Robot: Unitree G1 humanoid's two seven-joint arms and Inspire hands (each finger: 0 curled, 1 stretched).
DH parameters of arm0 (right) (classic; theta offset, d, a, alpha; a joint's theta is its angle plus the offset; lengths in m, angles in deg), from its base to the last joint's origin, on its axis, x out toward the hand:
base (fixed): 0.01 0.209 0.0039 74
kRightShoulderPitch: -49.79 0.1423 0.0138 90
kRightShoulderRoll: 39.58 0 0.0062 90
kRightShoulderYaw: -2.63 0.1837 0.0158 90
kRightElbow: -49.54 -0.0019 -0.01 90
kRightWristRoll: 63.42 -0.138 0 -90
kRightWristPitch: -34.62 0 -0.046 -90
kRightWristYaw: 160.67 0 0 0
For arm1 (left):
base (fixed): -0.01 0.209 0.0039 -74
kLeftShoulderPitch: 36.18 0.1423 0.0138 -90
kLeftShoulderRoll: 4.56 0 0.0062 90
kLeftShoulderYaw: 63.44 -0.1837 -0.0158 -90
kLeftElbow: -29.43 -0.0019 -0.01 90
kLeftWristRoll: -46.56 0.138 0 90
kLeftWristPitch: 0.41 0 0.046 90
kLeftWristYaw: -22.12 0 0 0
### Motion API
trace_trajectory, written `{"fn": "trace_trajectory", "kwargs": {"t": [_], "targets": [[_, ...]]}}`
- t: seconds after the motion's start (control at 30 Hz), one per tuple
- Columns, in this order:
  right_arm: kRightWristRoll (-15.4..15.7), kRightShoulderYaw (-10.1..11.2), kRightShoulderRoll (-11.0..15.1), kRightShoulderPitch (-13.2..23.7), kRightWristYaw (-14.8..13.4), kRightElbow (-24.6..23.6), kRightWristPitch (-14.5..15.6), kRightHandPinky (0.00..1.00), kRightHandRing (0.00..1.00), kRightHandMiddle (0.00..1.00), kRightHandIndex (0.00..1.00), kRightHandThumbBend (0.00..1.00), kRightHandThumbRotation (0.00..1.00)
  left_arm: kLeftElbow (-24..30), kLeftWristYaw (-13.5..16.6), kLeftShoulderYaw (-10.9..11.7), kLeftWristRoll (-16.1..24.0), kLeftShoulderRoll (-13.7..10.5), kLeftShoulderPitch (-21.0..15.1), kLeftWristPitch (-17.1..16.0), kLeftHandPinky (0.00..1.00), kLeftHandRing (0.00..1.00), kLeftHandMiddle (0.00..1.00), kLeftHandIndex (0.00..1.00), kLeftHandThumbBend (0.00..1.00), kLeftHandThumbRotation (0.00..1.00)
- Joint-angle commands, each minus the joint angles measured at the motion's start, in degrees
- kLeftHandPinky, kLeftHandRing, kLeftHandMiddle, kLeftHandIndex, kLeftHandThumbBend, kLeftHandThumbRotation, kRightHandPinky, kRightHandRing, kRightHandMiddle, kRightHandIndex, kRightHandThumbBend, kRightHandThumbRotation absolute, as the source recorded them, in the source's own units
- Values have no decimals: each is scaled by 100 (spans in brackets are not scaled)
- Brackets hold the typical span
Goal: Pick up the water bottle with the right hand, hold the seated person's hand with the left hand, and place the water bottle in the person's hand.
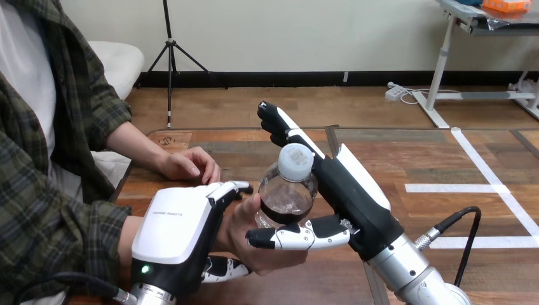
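A clear water bottle (287,196) with a white cap and dark liquid stands upright over the person's upturned hand (245,234). That hand's fingers touch the bottle's left side. My right hand (356,197) is open beside the bottle, with its fingers rising behind it and its thumb (292,239) crossing under its front. My left hand (175,232) clasps the person's hand from the left, fingers curled over its far edge and thumb below it.
The person sits at the left, and their other hand (187,165) rests flat on the wooden table (394,159) just beyond my left hand. White tape lines cross the tabletop on the right.
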Motion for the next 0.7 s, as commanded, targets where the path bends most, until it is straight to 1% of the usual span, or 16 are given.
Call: {"fn": "trace_trajectory", "kwargs": {"t": [0.0, 0.03, 0.1, 0.27, 0.33, 0.4, 0.5, 0.6, 0.67], "targets": [[32, -55, -12, 415, -3, -147, -2, 100, 100, 100, 100, 84, 25, 45, -205, 21, -242, -121, -327, -214, 94, 99, 100, 99, 100, 25], [30, -53, -12, 415, -3, -149, 5, 100, 100, 100, 100, 84, 25, 48, -279, 28, -325, -129, -327, -266, 96, 100, 100, 100, 100, 27], [25, -53, -11, 416, -1, -148, 14, 100, 100, 100, 100, 84, 25, 46, -417, 41, -507, -149, -331, -380, 98, 100, 100, 100, 100, 29], [11, -51, -12, 418, 5, -133, 11, 100, 100, 100, 100, 84, 25, 3, -658, 73, -891, -193, -351, -678, 99, 100, 100, 100, 100, 32], [8, -49, -16, 416, 1, -130, 18, 100, 100, 100, 100, 84, 25, -40, -774, 84, -1114, -211, -367, -853, 100, 100, 100, 100, 100, 33], [9, -49, -18, 414, -2, -131, 23, 100, 100, 100, 100, 84, 25, -63, -832, 94, -1216, -223, -374, -937, 100, 100, 100, 100, 100, 34], [28, -44, -15, 409, -16, -137, 31, 100, 100, 100, 100, 83, 25, -128, -930, 102, -1453, -241, -401, -1151, 100, 100, 100, 100, 100, 35], [47, -36, -18, 401, -38, -133, 32, 100, 100, 100, 100, 83, 25, -229, -1035, 110, -1744, -254, -438, -1451, 100, 100, 100, 100, 100, 35], [50, -34, -21, 398, -45, -128, 31, 100, 100, 100, 100, 83, 26, -284, -1077, 121, -1864, -254, -455, -1596, 100, 100, 100, 100, 100, 36]]}}
